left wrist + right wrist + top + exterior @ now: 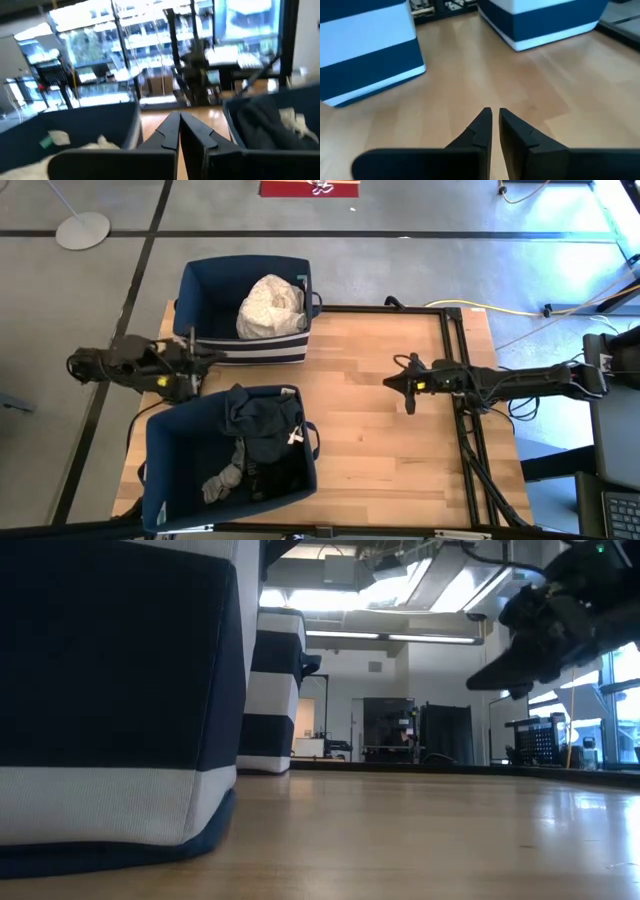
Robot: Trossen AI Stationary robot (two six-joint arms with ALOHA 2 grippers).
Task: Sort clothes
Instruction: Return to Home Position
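Left claw (pixel 203 357) near crumpled white clothes (pixel 270 307), rumpled dark clothes (pixel 262 430).

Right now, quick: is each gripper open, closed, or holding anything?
Left gripper: closed, holding nothing, over the table's left side.
Right gripper: closed, holding nothing, over the table's right side.

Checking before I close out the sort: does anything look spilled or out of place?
Nothing spilled on the table. One dark garment seems to lap over the rim of its bin.
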